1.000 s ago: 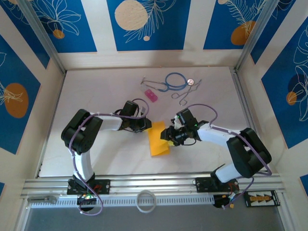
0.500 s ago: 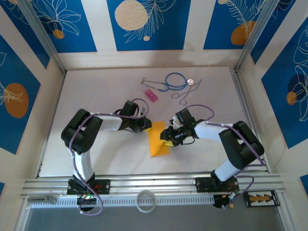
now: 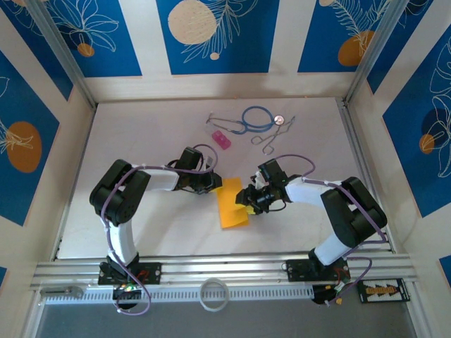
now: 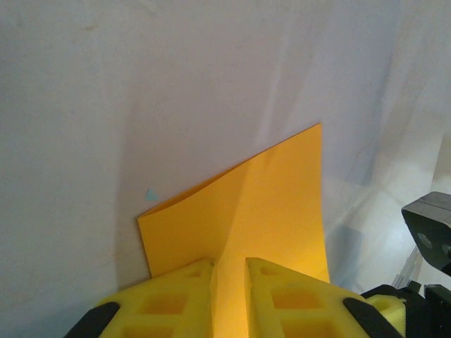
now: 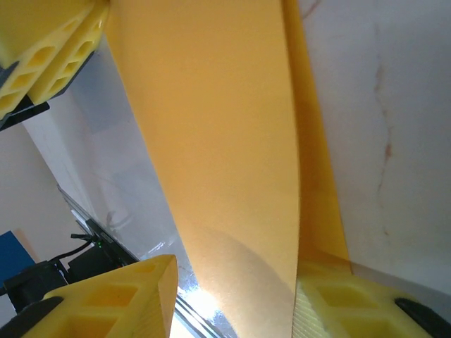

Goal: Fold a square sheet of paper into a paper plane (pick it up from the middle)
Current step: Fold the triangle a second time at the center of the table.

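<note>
The white counter (image 3: 141, 134) carries the square sheet of paper (image 3: 232, 210), creased and partly lifted, near its middle between the 2 arms. The left claw (image 4: 229, 271) rests part open on the sheet's far left corner. The right claw (image 5: 232, 282) stands spread, its fingers either side of the sheet's right edge.

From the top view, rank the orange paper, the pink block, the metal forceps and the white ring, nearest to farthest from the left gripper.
1. Orange paper: under the left gripper's parted fingers, spreading to its right.
2. Pink block: farther up the table, beyond the gripper.
3. Metal forceps: far side, right of the block.
4. White ring: near edge, between the arm bases.
</note>
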Robot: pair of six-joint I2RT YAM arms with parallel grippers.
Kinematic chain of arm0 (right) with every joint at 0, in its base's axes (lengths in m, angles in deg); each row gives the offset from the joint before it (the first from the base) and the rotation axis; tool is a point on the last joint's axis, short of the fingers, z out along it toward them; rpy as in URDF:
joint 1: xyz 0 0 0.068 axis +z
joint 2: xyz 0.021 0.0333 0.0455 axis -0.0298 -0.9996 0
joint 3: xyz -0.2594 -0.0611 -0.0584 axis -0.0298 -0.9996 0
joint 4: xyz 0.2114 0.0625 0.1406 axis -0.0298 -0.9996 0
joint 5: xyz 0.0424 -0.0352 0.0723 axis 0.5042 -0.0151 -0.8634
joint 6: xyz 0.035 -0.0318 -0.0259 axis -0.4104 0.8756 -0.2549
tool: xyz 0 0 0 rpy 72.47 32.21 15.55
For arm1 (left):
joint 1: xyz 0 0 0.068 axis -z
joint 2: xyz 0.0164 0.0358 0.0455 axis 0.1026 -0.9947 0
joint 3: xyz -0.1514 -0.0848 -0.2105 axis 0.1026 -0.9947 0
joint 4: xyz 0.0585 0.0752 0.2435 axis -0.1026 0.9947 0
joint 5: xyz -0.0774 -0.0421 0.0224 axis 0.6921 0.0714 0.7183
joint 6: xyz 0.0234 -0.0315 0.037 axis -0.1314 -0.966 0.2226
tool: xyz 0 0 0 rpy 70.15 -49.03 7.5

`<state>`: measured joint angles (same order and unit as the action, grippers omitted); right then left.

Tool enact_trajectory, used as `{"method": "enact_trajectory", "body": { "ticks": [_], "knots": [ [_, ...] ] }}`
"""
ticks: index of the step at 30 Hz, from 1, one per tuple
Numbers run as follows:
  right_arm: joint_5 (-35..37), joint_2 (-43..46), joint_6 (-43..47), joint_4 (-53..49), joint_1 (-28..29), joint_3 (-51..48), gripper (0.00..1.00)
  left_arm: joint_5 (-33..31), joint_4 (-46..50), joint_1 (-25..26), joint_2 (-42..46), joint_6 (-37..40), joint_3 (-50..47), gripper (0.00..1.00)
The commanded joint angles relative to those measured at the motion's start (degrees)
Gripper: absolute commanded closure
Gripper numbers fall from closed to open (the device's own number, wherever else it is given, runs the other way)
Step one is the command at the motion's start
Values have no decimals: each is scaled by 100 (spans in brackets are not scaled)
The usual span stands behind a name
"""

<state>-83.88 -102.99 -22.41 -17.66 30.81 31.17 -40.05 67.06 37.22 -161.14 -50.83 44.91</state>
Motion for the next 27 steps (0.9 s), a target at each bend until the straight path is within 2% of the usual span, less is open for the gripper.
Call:
{"method": "enact_trajectory", "body": {
  "ticks": [1,10,27],
  "knots": [
    [-71,-22,-150,-74,-61,-121,57,105,11,37,-170,5,-17,82],
    [-367,-177,-203,700,-168,-174,61,161,-41,37,-192,30,-13,82],
    [-890,-700,195,1035,-423,146,68,275,12,39,-206,108,113,82]
  ]
}}
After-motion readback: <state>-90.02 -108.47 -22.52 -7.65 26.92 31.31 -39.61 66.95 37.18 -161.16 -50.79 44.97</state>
